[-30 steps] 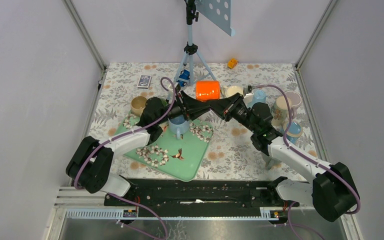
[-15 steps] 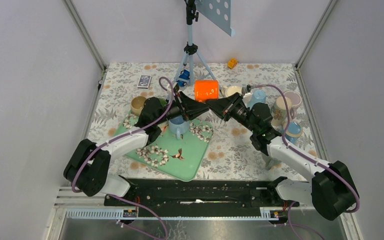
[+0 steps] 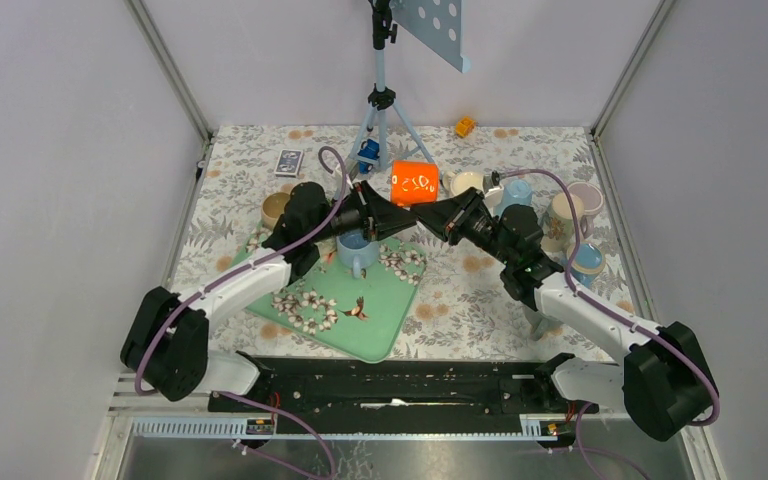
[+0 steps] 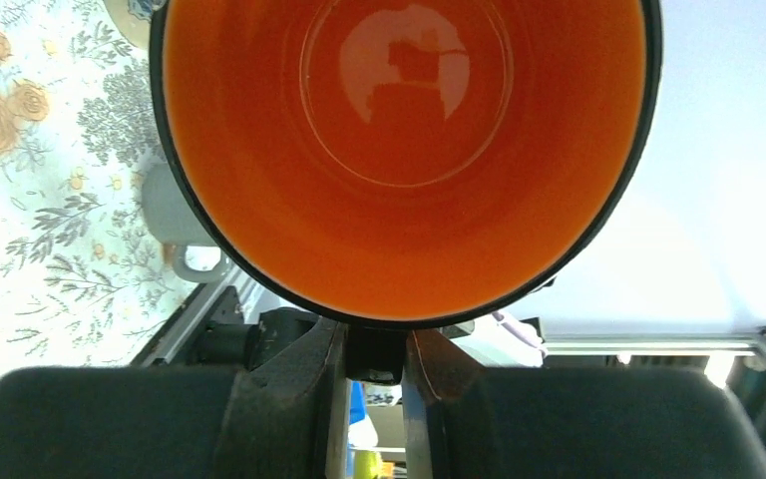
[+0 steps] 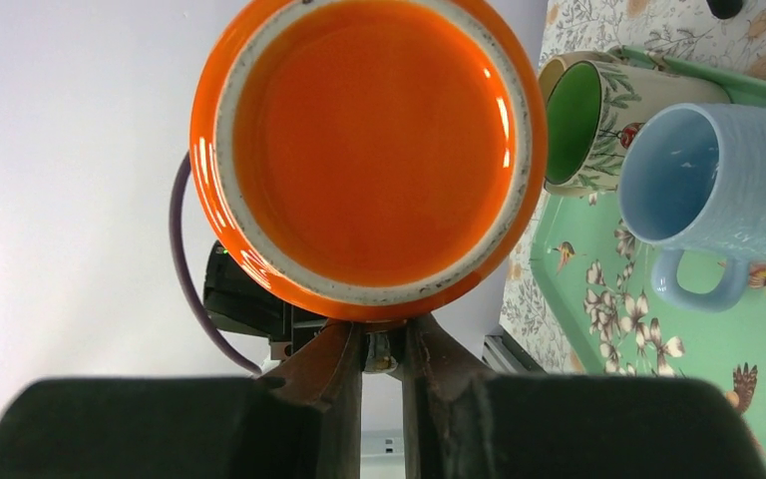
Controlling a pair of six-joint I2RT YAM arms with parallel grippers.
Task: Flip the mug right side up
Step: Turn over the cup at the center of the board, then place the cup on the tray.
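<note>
orange mug [image 3: 415, 183] aloft — left tool [image 4: 374, 349], right tool [image 5: 384, 344] both clamping it

The left wrist view's top edge crops the orange mug [image 4: 404, 180].

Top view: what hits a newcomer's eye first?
The orange mug, lying sideways in mid-air at the centre, is pinched between the left gripper and the right gripper. Next comes the green floral tray at near left, which carries a blue mug.
</note>
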